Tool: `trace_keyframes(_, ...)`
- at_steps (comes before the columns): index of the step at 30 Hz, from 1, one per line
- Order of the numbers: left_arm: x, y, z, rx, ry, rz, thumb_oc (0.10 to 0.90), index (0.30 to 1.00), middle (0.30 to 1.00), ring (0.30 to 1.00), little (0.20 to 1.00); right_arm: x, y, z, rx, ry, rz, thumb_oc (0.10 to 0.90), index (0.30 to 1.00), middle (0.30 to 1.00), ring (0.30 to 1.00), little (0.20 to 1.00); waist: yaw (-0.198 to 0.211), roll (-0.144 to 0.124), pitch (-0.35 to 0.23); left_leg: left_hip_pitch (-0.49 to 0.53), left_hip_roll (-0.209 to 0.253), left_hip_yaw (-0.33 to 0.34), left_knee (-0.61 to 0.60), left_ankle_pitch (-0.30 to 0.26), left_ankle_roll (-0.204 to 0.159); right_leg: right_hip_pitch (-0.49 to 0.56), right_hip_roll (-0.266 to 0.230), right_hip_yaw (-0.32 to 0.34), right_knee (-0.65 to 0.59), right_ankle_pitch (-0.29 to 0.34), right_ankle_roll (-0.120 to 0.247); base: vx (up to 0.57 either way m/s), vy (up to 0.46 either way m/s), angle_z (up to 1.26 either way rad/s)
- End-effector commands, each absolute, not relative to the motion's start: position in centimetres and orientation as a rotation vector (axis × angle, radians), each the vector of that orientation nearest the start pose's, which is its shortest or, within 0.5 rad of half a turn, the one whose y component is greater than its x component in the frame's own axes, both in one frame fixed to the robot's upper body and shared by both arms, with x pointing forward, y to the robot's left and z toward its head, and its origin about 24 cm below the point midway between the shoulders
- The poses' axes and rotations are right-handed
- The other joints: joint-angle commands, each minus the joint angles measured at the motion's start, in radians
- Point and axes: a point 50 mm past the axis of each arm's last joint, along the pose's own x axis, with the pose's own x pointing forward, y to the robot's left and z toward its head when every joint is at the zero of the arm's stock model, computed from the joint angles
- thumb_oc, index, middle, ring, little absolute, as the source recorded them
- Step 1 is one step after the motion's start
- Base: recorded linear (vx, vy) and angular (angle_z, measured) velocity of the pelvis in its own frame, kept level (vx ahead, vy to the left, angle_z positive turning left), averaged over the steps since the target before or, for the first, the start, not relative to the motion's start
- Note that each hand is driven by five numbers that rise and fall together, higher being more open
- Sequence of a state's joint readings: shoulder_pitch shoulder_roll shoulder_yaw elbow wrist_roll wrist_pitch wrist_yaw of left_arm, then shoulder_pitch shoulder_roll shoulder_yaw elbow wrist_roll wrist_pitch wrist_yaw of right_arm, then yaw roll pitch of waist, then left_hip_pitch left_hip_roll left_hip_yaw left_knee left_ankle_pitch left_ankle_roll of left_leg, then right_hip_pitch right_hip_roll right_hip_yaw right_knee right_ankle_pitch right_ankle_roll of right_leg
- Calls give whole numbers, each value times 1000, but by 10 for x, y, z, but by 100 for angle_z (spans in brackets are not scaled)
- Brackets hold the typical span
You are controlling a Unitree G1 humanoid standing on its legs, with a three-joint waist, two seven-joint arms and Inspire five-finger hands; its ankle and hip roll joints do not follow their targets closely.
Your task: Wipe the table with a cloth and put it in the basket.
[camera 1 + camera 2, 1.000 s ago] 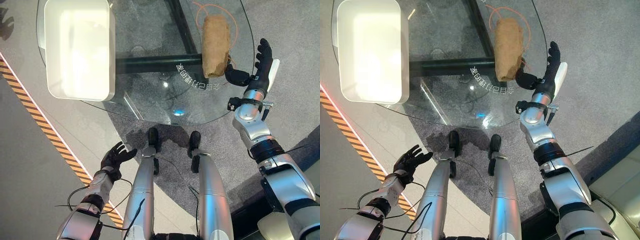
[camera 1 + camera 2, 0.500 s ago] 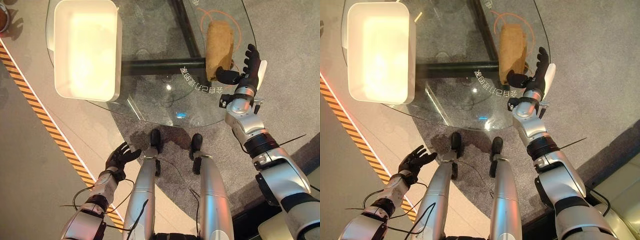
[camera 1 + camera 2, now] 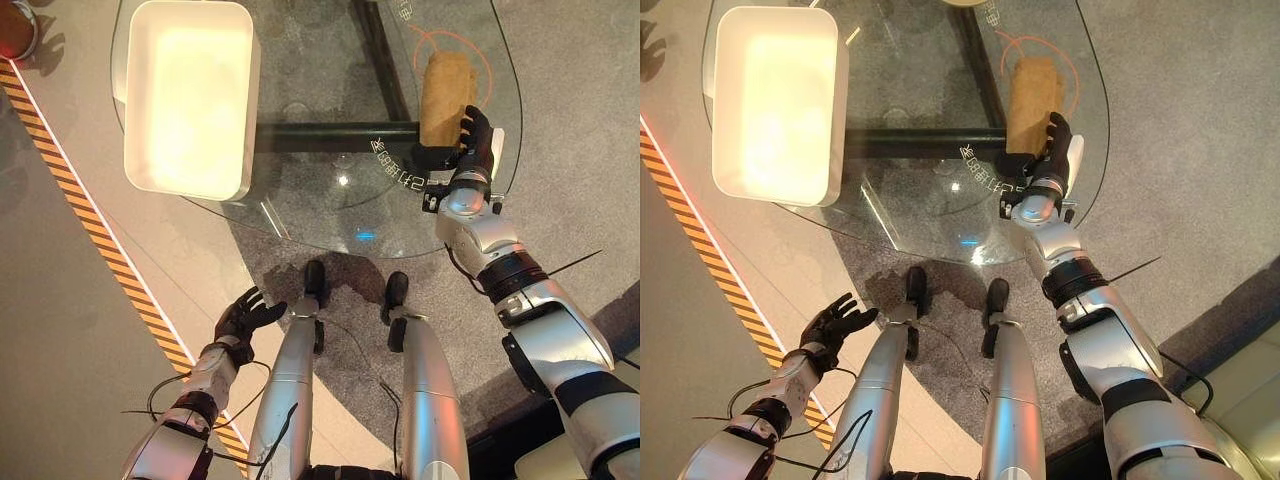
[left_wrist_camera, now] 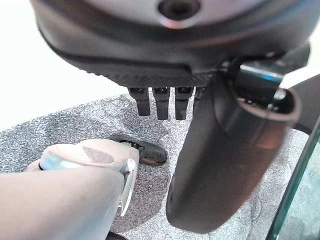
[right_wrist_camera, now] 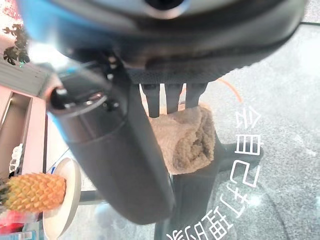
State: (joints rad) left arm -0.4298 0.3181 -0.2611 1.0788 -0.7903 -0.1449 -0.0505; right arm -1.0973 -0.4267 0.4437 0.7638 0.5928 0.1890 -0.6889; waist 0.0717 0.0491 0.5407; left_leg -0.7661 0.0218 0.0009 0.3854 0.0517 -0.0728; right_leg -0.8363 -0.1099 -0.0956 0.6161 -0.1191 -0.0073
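One folded tan cloth (image 3: 446,96) is seen lying on the round glass counter (image 3: 330,200), with the right hand (image 3: 470,140) laid at its near end, fingers straight and not yet closed. The grasp appears to be in hand; closing on the cloth is judged the next need. One white rectangular plastic basket (image 3: 190,95) is set well apart across the counter, while the left hand (image 3: 243,318) hangs open below it.

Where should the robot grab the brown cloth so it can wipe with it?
Probably its near end. The cloth lies folded in a long strip on the glass table, pointing away from the robot, and the right hand already sits at that end. Coming down from above, fingers on top and thumb at the near edge, looks easiest.
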Motion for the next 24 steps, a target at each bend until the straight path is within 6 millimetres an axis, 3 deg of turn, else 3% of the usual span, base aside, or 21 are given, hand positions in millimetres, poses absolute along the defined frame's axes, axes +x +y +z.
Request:
trace_keyframes(1, 268, 215, -70, -262, 546, 174, 800, 900, 900, 900, 900, 409, -157, 255, -159, -210, -449, 800, 900, 900, 900, 900, 3, 58, -21, -3, -50, 62, 67, -90, 43, 21, 24, -56, -83, 19, -13, 0, 0, 0)
trace_keyframes(13, 267, 205, -73, -261, 556, 142, 800, 900, 900, 900, 900, 413, -179, 268, -386, -189, -650, 800, 900, 900, 900, 900, 26, 78, -21, -22, -56, 53, 71, -85, 44, 0, 15, -65, -68, 22, -10, 6, 0, 1)
trace_keyframes(24, 269, 201, -72, -254, 556, 111, 800, 900, 900, 900, 900, 416, -189, 264, -440, -141, -672, 800, 900, 900, 900, 900, 42, 96, -21, -40, -66, 43, 77, -83, 49, -21, 8, -70, -56, 23, -8, 8, 0, 3)
